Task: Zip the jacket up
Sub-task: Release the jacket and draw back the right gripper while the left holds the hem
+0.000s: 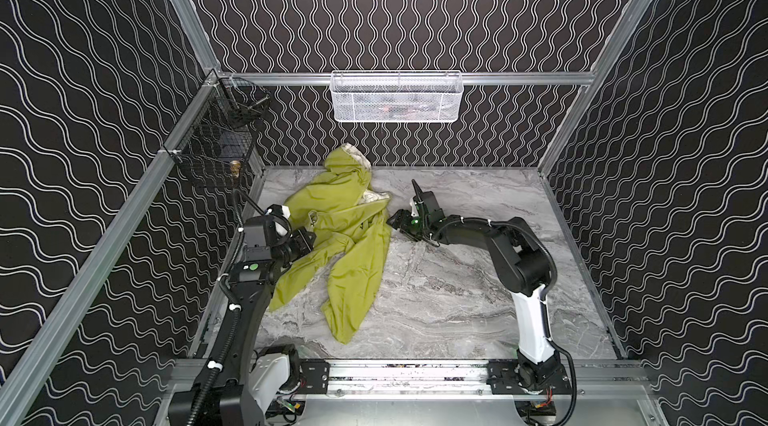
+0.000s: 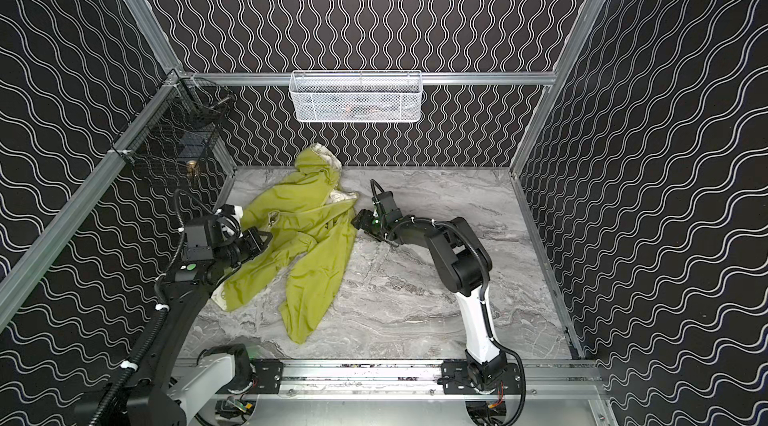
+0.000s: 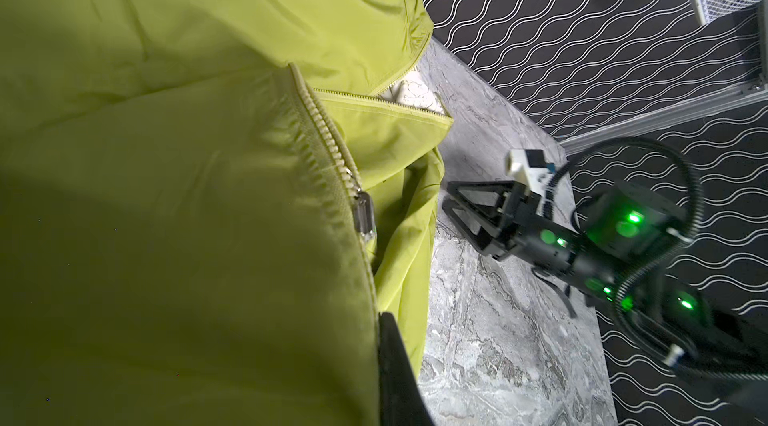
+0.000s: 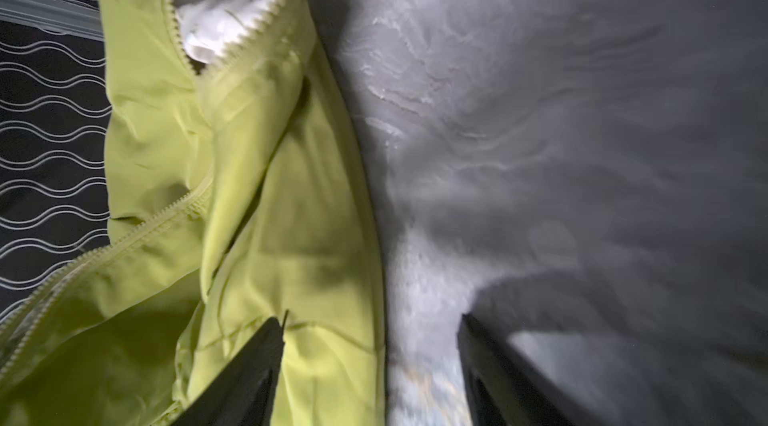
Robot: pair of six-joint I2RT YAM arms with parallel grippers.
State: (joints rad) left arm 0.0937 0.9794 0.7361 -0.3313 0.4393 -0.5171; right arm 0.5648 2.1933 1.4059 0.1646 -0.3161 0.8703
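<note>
**1. Work item.** The jacket [image 1: 357, 266] lies crumpled on the desk [image 1: 457, 299] between the two arms. Its hood [image 1: 345, 162] points to the back wall, and its long axis runs from there toward the front rail.

**2. Left jaws.** These are pressed together. In the left wrist view, green fabric runs right up to the one jaw tip that shows, so they appear to pinch the jacket front on the zipper line. The slider [image 3: 365, 216] sits just beyond these jaws on that same line. The tooth chain [image 3: 328, 141] continues away from them.

**3. Right jaws.** These are spread and grip nothing. In the right wrist view, one jaw hangs over the jacket's edge and the other over bare desk. Ahead of them, two open tooth rows [image 4: 270, 8] part around the cream lining [image 4: 208, 37]. The slider lies across the front panel, on the side away from these jaws.

**4. Governing relation.** The left arm [image 1: 249, 278] is nearer the slider but looks occupied as the anchor. The right arm [image 1: 511, 249] would probably have to cross the panel to take the pull. It would then draw the pull along the chain, away from the left jaws.

**5. Markings.** The lining carries outline cartoon drawings. A small dark mark [image 1: 362, 225] on the front is too small to read. No brand is legible.
</note>
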